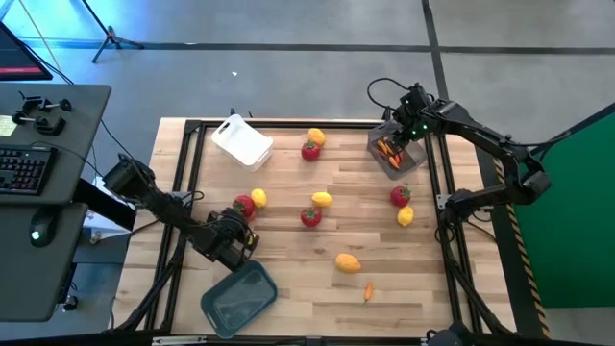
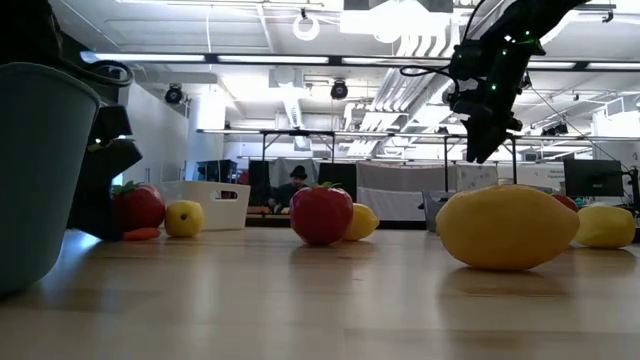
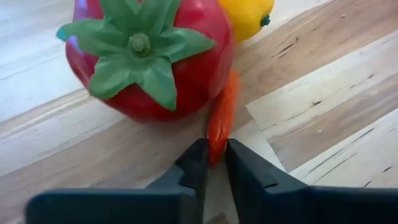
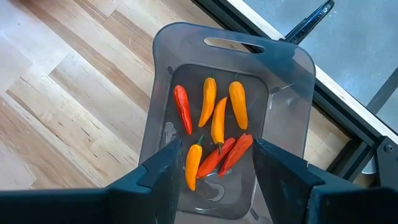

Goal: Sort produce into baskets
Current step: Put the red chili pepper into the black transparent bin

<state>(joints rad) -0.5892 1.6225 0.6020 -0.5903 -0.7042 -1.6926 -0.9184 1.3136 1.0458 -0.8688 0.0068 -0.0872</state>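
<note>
My left gripper (image 1: 237, 228) is low over the table's near left and shut on a thin orange-red pepper (image 3: 222, 115). The pepper lies against a red round fruit with a green top (image 3: 149, 56), which has a yellow fruit (image 3: 247, 15) just beyond it. My right gripper (image 4: 217, 168) is open and empty above the dark see-through basket (image 4: 227, 118) at the far right. That basket holds several orange and red peppers (image 4: 214, 121). The white basket (image 1: 242, 141) is at the far left and the grey-blue basket (image 1: 238, 298) at the near left. My left gripper pinches the pepper's near end (image 3: 215, 149) between its two fingertips. The fingers come slanting down from the table's near left and lie along the pepper. The pepper reaches forward from the tips beside the red fruit. It lies low on the wood in the low view (image 2: 140, 234).
Loose on the table are red fruits (image 1: 310, 151) (image 1: 310, 217) (image 1: 400, 197), yellow fruits (image 1: 316, 136) (image 1: 322, 199) (image 1: 405, 216) (image 1: 347, 262) and one small orange piece (image 1: 368, 290) near the front edge. Black frame rails run along the table's sides.
</note>
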